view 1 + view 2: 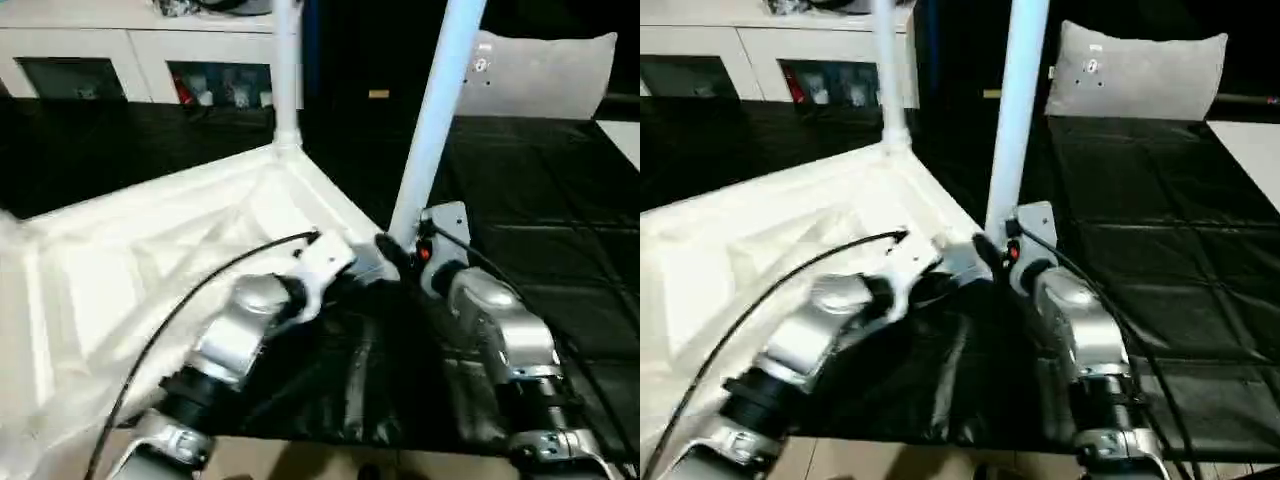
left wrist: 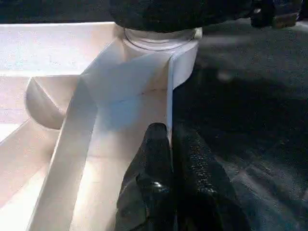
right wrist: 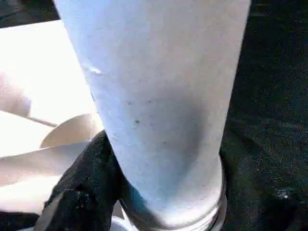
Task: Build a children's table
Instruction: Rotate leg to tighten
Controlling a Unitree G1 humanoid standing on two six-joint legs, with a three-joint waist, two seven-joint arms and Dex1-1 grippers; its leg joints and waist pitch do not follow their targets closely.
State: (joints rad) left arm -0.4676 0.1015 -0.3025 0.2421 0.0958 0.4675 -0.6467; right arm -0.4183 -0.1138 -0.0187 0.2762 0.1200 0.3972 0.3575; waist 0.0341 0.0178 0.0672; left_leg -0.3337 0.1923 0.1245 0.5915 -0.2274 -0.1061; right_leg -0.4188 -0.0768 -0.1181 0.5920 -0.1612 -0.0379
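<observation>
Table top (image 1: 150,250) lies upside down. L gripper (image 2: 169,144) pinches its near-right rim. R gripper (image 3: 144,192) clamps near leg (image 1: 435,120) at corner socket. Far leg (image 1: 286,70) upright.

- Table top (image 1: 130,260): white plastic, smooth, ribbed underside, slight sheen.
- Leg (image 1: 437,110): white tube, smooth, matt, faint specks.
- Work surface (image 1: 560,230): black cover, cloth-like, creased, soft gloss.
- Forearms (image 1: 500,325): silver metal, polished.
- Left gripper fingers (image 2: 192,183): black, textured grip.

White tabletop (image 1: 150,250) upside down, ribbed, one leg (image 1: 286,70) upright at far corner, second leg (image 1: 435,120) leaning at near corner
</observation>
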